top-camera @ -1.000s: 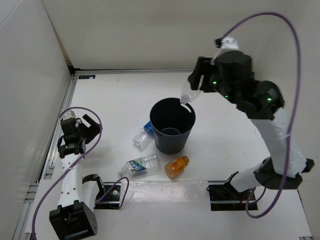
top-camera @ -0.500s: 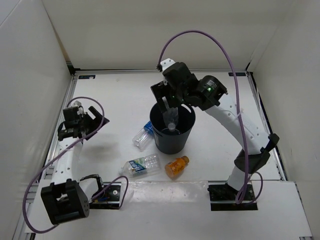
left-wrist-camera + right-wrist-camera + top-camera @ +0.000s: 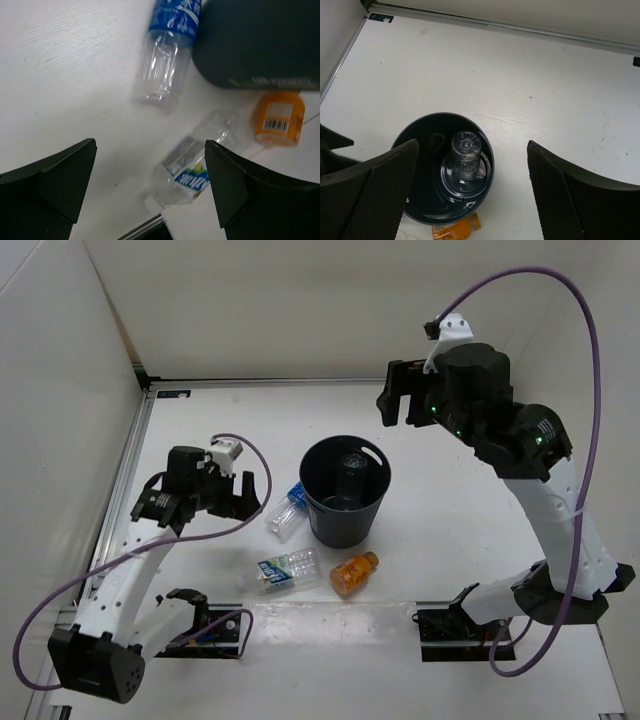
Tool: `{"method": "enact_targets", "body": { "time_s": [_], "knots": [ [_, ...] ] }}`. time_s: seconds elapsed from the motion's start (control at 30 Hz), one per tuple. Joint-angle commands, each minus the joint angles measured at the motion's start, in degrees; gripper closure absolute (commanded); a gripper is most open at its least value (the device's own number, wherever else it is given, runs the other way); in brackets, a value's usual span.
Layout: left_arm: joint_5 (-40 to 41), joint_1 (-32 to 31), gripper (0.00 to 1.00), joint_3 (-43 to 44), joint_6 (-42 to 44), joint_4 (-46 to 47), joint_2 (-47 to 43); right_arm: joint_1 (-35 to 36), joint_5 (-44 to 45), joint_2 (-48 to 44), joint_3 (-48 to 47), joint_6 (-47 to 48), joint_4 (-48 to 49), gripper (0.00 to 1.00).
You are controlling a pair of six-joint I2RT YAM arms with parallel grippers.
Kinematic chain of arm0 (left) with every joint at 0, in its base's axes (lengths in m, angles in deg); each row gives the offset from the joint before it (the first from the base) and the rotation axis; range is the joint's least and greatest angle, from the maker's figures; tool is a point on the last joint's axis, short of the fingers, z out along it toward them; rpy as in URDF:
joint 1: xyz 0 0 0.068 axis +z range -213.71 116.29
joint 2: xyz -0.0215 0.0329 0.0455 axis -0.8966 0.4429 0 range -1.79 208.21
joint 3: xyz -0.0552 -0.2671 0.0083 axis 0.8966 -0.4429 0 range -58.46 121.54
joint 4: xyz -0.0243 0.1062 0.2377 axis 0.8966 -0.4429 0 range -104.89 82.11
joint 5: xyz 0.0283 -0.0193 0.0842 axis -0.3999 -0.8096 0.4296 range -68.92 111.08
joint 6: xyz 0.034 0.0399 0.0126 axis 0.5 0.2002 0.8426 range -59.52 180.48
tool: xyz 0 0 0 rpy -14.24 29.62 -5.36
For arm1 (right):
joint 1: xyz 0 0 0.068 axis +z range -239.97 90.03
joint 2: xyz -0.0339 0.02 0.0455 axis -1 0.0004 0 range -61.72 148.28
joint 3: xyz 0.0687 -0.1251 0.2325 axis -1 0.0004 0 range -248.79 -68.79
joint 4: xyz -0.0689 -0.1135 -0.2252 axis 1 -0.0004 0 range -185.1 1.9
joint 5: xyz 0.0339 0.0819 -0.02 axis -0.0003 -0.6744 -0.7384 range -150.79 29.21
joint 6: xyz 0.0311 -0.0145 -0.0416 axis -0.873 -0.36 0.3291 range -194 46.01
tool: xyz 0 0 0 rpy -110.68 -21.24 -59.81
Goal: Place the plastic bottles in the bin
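**Status: one bottle in bin, three on desk**

The round dark navy plastic bin is positioned upright near the middle of the white desk. One clear unlabelled plastic bottle is seen standing on end inside the bin, close to its far wall.

Three bottles are located outside the bin:

- A clear plastic bottle with a blue-and-white label is laid on its side against the bin's left wall, blue-labelled end towards the bin.
- A second clear labelled bottle is laid on its side in front of the bin, to the left, apart from it.
- A short orange plastic bottle is laid just in front of the bin, beside the second labelled bottle.

The left pincer is held above the desk to the left of the bin, over the two labelled bottles. Its fingers are spread wide and nothing is gripped.

The right pincer is raised beyond the bin, to the right. Its fingers are likewise spread wide and empty.
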Motion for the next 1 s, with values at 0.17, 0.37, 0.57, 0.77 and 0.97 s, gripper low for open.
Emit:
{"method": "enact_targets", "body": {
  "time_s": [0.17, 0.37, 0.57, 0.77, 0.97],
  "knots": [
    [-0.6, -13.6, 0.0, 3.8, 20.3, -15.0, -8.0, -5.0, -6.9, -1.8, 7.1, -2.5, 3.2, 0.1],
    [8.9, -29.3, 0.0, 5.7, 22.1, -14.1, -2.7, -7.5, -8.4, -1.8, 7.4, -2.5, 2.8, 0.1],
    [12.5, -36.7, 0.0, 6.5, 22.7, -13.3, 7.4, -8.1, -8.9, -2.8, 8.6, -2.1, 2.5, 0.1],
    [18.4, -40.6, 0.0, 8.0, 24.0, -11.8, 14.5, -8.9, -8.9, -3.9, 9.1, -1.8, 1.5, 0.1],
    [19.2, -43.0, 0.0, 3.5, 22.6, -7.5, 14.8, -10.3, -9.7, -4.0, 9.0, -2.2, 0.8, 0.1]
  ]
}}
